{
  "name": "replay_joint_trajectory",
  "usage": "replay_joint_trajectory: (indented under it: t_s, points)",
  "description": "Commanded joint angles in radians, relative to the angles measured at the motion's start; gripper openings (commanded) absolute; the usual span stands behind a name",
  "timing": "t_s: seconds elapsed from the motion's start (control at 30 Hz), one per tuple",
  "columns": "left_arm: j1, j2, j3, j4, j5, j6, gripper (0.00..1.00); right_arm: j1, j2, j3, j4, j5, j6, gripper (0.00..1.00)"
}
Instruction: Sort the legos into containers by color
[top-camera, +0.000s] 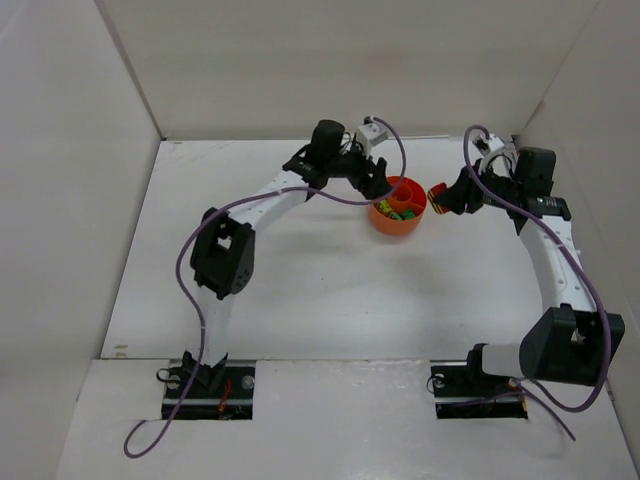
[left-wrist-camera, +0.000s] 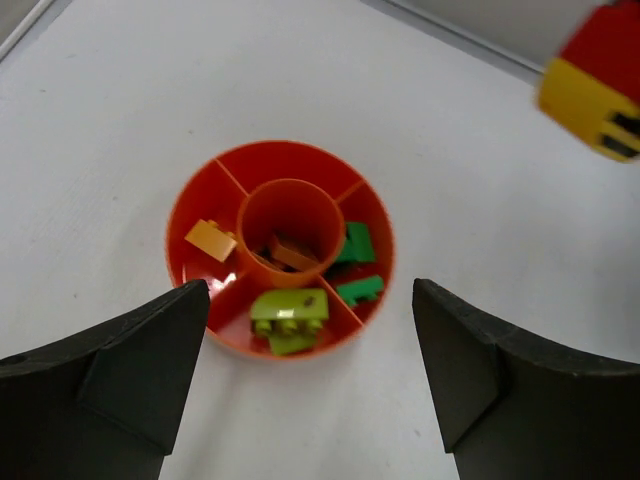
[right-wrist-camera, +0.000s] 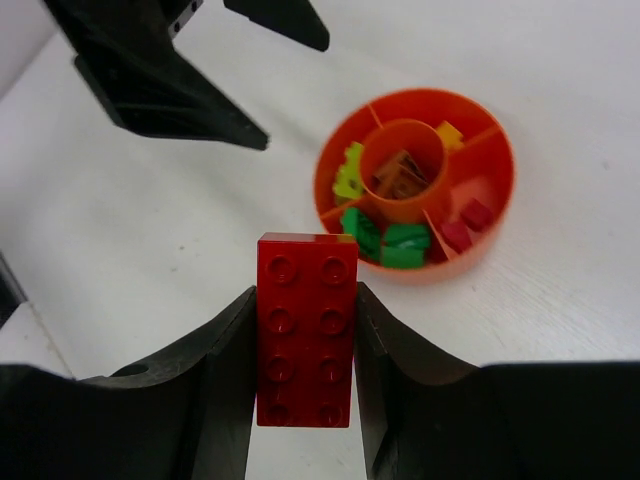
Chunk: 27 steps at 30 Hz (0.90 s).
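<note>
1. White walls (top-camera: 60, 150) close off the left, back and right of the pale counter (top-camera: 300, 300). Its near edge, at the bottom of the overhead view, carries both arm bases.
2. Most of the counter's middle and lower part lies open. The crowding is all in the upper right-centre, near the back wall.
3. An orange bowl (top-camera: 397, 227) sits there, well apart from the side walls, with dividers around a central cup (left-wrist-camera: 290, 215).
4. Small bricks lie inside it: brown (left-wrist-camera: 293, 253) in the cup, and green (left-wrist-camera: 352, 243), lime (left-wrist-camera: 290, 312), yellow-orange (left-wrist-camera: 212, 240) and red (right-wrist-camera: 465, 225) each in a compartment of its own.
5. The left end effector (top-camera: 380, 184) hangs at the bowl's upper-left rim, fingers spread wide with nothing gripped. Its wrist view shows the bowl between them.
6. The right end effector (right-wrist-camera: 305, 300) is just to the right of the bowl, clamped on a larger red brick (right-wrist-camera: 305, 350). The left wrist view shows a yellow part on this brick. It is near the rim but not touching it.
7. The two end effectors flank the bowl closely, so little room is left above it.
8. The left arm's elbow (top-camera: 222, 258) stands over the left-centre of the counter, and the right arm (top-camera: 555, 270) runs along the right wall.
</note>
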Motion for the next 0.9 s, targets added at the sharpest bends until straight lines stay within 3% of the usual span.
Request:
replay_joint_trajectory:
  t_s: [0.0, 0.1, 0.13, 0.2, 0.47, 0.87]
  points:
    - [0.007, -0.272, -0.146, 0.141, 0.175, 0.007, 0.8, -0.008, -0.034, -0.026, 0.179, -0.271, 0.026, 0.07]
    - [0.028, -0.43, -0.374, 0.277, 0.317, -0.043, 0.84, -0.008, -0.045, -0.062, 0.302, -0.383, 0.1, 0.07]
    - [0.028, -0.462, -0.427, 0.395, 0.36, -0.097, 0.86, 0.002, -0.045, -0.063, 0.302, -0.401, 0.1, 0.07]
    - [0.028, -0.529, -0.531, 0.48, 0.454, -0.146, 0.88, 0.029, -0.055, -0.063, 0.302, -0.458, 0.081, 0.07]
    - [-0.011, -0.541, -0.538, 0.494, 0.494, -0.209, 0.86, 0.225, -0.127, -0.032, 0.302, -0.469, 0.046, 0.07]
    - [-0.03, -0.586, -0.565, 0.494, 0.473, -0.229, 0.72, 0.318, -0.127, -0.032, 0.302, -0.429, -0.015, 0.07]
